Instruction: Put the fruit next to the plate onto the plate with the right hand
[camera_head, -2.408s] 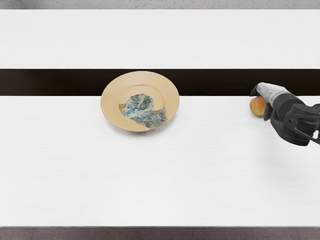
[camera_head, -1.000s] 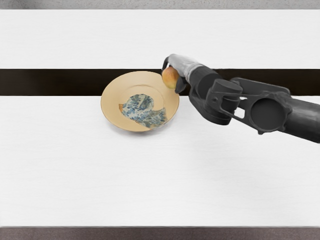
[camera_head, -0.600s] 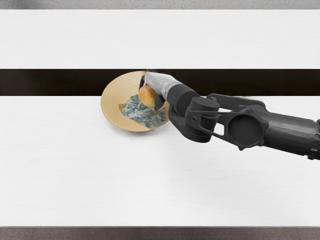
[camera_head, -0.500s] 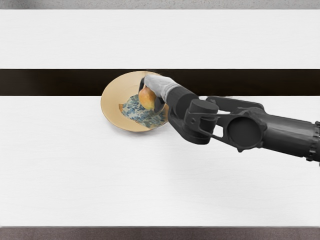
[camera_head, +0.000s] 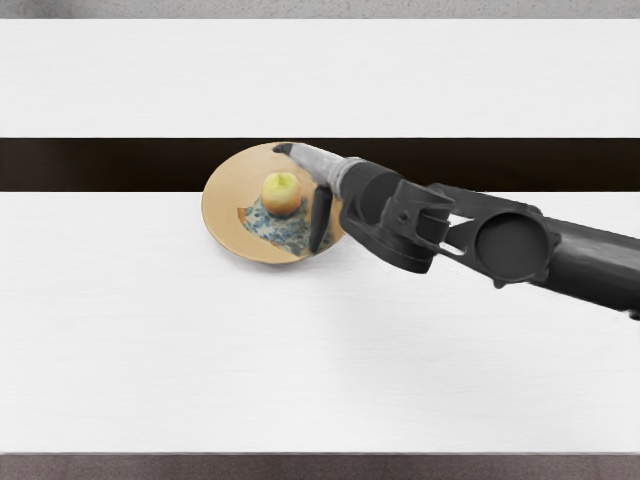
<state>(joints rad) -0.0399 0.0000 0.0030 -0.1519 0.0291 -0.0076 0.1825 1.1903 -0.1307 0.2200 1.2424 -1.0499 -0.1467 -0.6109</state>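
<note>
A yellow-red apple (camera_head: 282, 192) rests on the tan plate (camera_head: 228, 196), on its blue patterned centre. My right hand (camera_head: 308, 190) is just right of the apple with its fingers spread apart and nothing between them. One finger (camera_head: 300, 154) reaches over the plate's far rim and the thumb (camera_head: 319, 220) points down over the near right part. The dark right arm (camera_head: 520, 248) comes in from the right edge. The left arm does not show.
The plate sits at the back edge of the near white table (camera_head: 300, 340), beside a dark gap (camera_head: 100, 165). Beyond the gap lies another white surface (camera_head: 300, 75).
The right hand carried the apple from the table's right side over the plate, set it on the patterned centre, and has opened and drawn slightly right of it.
</note>
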